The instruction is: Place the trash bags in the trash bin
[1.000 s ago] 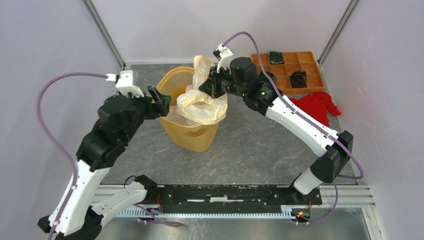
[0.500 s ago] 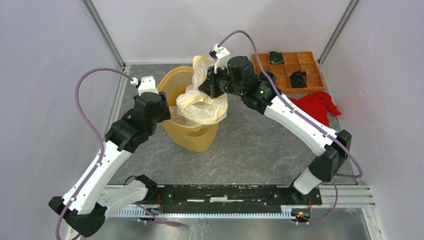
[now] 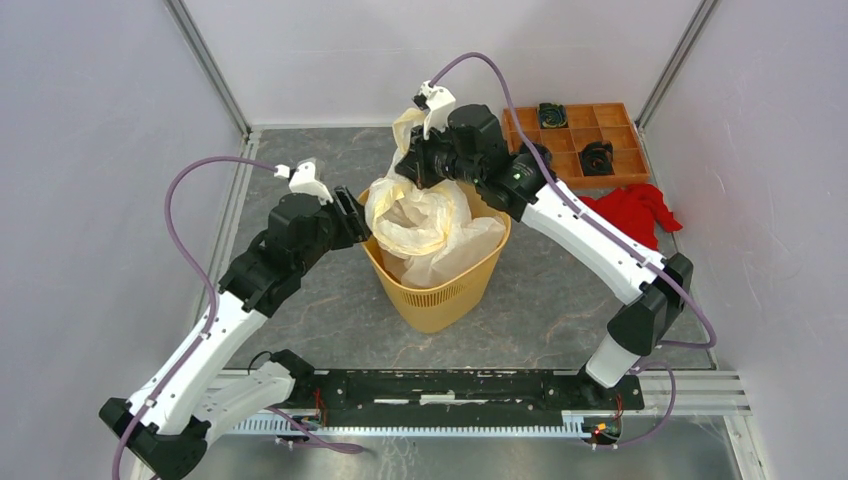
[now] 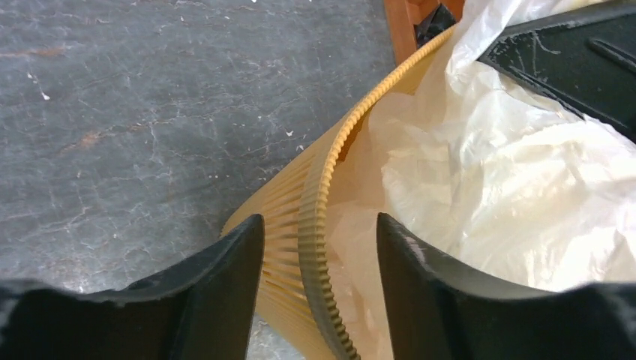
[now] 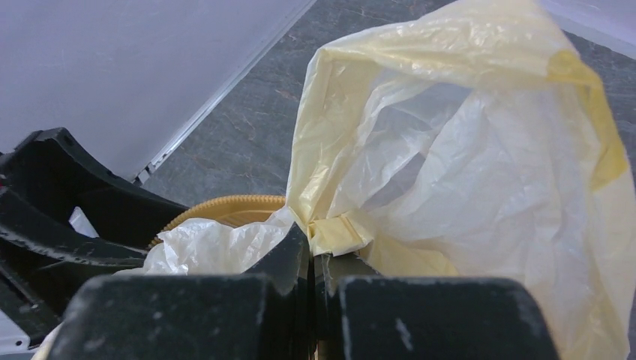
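Bag [image 3: 430, 225] sits mostly inside the bin [image 3: 440, 300], its crinkly cream folds bulging above the rim. One yellowish end rises on the far side, pinched in the right pincer [image 3: 410, 165], whose jaws are closed tight on a fold of the plastic. The bin stands upright near the middle of the tabletop [image 3: 560, 290], between the two arms. On the bin's left side the left pincer [image 3: 355, 215] straddles the rim, with one finger [image 4: 225, 285] outside the ribbed wall and the other finger [image 4: 420, 285] inside, beside the plastic. Its jaws stand apart and unclamped, and a gap shows between the inner finger and the rim. At the far right lies an orange tray [image 3: 615, 120], and just near of it a red cloth [image 3: 630, 212], both well apart from the bin.
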Controlling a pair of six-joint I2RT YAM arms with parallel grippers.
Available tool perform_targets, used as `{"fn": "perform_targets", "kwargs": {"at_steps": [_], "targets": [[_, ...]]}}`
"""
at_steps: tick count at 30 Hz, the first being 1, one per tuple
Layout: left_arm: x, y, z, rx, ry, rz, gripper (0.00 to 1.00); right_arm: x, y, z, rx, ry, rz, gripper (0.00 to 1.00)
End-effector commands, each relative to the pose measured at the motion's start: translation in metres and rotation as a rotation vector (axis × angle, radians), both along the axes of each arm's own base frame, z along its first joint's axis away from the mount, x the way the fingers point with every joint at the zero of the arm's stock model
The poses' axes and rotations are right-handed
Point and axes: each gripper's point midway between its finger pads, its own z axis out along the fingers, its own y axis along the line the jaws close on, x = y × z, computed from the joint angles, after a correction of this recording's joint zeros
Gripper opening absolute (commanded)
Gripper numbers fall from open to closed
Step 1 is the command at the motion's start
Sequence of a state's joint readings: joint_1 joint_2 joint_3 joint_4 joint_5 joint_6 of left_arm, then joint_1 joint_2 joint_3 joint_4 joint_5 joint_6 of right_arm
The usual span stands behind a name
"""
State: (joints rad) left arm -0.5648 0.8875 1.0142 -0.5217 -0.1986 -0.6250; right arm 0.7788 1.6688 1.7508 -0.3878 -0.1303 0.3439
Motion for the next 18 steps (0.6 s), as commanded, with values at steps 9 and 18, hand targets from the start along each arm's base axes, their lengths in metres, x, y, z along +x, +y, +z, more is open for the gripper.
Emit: {"fn": "perform_targets", "kwargs": {"at_steps": [9,18], "targets": [[-0.031,0.046,0.113,0.132,-0.258,0.006,0.97,-0.021,-0.040,0.009,-0.034,-0.014,-0.076,0.01],[-0.073,-0.064,0.134,-0.013,-0.296,-0.677,1.00,-0.044,-0.029,0.026,0.068,0.040,0.021,0.01]]}}
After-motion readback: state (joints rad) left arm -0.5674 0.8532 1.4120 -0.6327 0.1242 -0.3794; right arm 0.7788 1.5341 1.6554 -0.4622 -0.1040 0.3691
